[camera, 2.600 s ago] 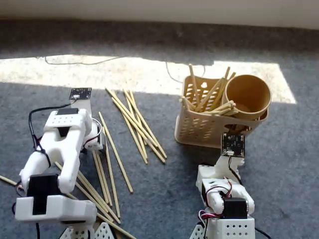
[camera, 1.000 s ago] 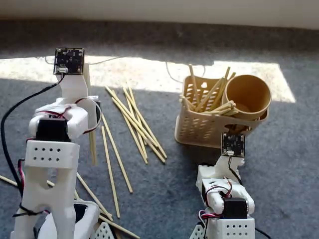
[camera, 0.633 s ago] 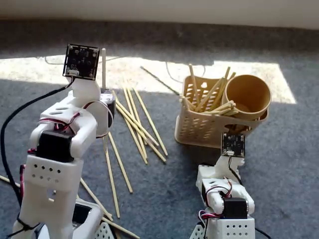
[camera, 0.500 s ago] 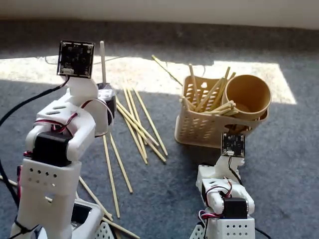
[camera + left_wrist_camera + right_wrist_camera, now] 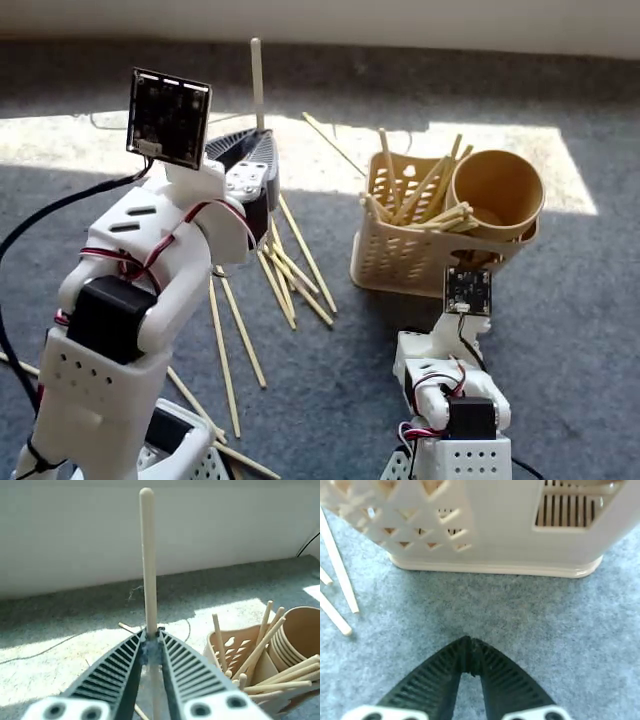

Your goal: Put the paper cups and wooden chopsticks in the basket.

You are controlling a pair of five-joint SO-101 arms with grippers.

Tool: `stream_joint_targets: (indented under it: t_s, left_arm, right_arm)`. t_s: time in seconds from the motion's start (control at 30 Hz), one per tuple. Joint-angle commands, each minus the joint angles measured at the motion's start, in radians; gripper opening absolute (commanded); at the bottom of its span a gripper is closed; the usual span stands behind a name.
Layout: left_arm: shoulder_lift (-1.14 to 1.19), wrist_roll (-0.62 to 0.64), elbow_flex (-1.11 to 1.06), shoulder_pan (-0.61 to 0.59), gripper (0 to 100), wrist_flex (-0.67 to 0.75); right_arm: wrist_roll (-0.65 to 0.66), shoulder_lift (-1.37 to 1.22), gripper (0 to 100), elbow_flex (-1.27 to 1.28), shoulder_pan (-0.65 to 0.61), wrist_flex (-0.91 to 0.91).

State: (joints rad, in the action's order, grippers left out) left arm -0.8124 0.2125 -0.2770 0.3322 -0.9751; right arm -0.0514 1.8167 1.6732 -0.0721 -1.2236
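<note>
**One chopstick aloft in the left gripper; right gripper idle by the basket**

Left gripper (image 5: 259, 138) sits upper left of centre in the high view, raised off the floor. Its jaws are clenched on a single wooden chopstick (image 5: 256, 85). The stick stands near upright and its rounded end pokes well above the fingertips. The left wrist view shows the same grasp: left gripper (image 5: 151, 636) pinches the chopstick (image 5: 147, 555) at the very tips.

Basket (image 5: 400, 258) stands right of centre on the grey carpet (image 5: 580, 330), at the edge of a sunlit patch (image 5: 120, 140). Paper cups (image 5: 497, 190) sit nested in its right end, mouth up. A bundle of sticks (image 5: 425, 195) leans inside the basket at mixed angles, some over the rim. The left wrist view also takes in the basket (image 5: 227, 642), the paper cups (image 5: 300, 630) and the bundle of sticks (image 5: 260, 640).

Loose chopsticks (image 5: 290, 265) lie fanned on the carpet between the left arm and the basket, and more lie lower left. A lone stick (image 5: 332, 143) lies in the sunlight, just beyond the basket's left corner.

Right gripper (image 5: 470, 647) is pressed closed on nothing and low over the carpet, facing the wall of the basket (image 5: 495, 525) and near it without touching. Three loose chopsticks (image 5: 337, 565) show at that view's edge.
</note>
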Motion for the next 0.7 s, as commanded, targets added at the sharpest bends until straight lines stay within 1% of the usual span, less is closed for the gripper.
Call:
stream_joint_targets:
  t_s: [0.0, 0.2, 0.4, 0.57, 0.67]
  left_arm:
    - [-0.021, 0.021, 0.047, 0.07, 1, 0.135]
    - [-0.019, 0.021, 0.045, 0.163, 1, 0.296]
    - [-0.019, 0.021, 0.031, 0.202, 1, 0.402]
    - [-0.019, 0.021, -0.084, 0.202, 1, 0.56]
    - [-0.019, 0.021, -0.163, 0.231, 1, 0.638]
  right_arm:
    - [0.009, 0.002, 0.8, 0.104, -0.007, -0.007]
    - [0.009, 0.002, 0.8, 0.104, -0.007, -0.007]
    - [0.009, 0.002, 0.8, 0.104, -0.007, -0.007]
    - [0.009, 0.002, 0.8, 0.104, -0.007, -0.007]
    - [0.009, 0.002, 0.8, 0.104, -0.007, -0.007]
